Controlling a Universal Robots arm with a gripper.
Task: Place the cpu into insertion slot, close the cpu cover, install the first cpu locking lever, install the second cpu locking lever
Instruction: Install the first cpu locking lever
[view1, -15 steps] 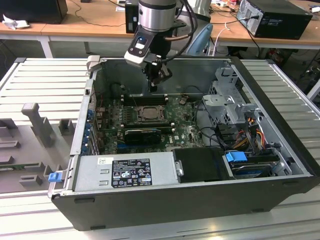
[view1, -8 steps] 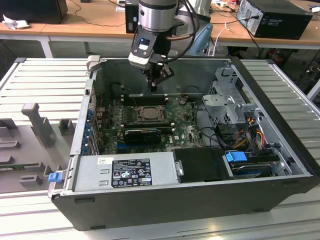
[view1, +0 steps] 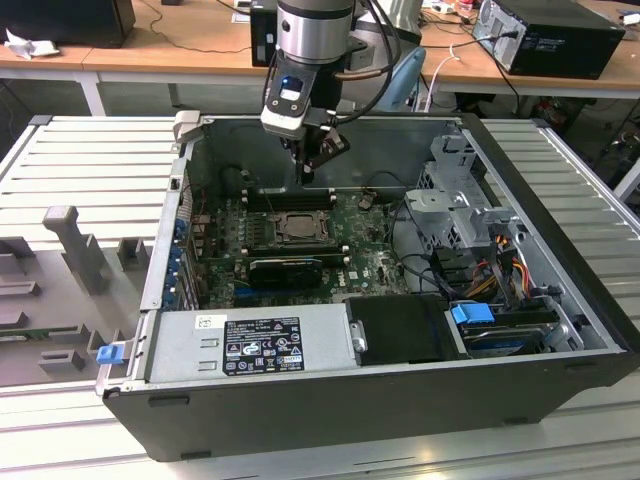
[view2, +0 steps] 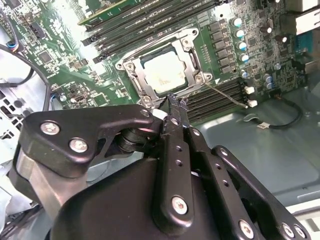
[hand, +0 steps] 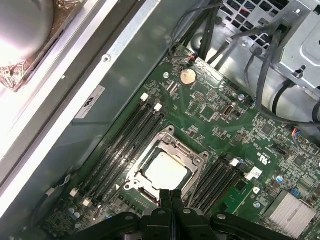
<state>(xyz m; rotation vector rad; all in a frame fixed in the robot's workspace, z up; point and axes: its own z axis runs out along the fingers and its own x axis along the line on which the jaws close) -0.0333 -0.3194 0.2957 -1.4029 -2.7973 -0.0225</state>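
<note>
We find the cpu (view2: 164, 74) seated in the insertion slot (view1: 275, 230) at the middle of the motherboard (view1: 375, 265), the cpu cover (hand: 182, 149) lying flat around it. A thin locking lever (view2: 226, 94) juts from the slot's corner over the memory slots (view2: 210, 105), by our reading unlatched; the other we cannot make out. The gripper (view2: 176, 102) hovers just beside the slot, claw pressed together on nothing. The open case (view1: 560, 250) lies on a ribbed metal table (view1: 90, 160); wooden desks (view1: 200, 55) with computers (view1: 555, 40) stand behind.

Open computer case (view1: 400, 410) on slatted table (view1: 80, 150)
</note>
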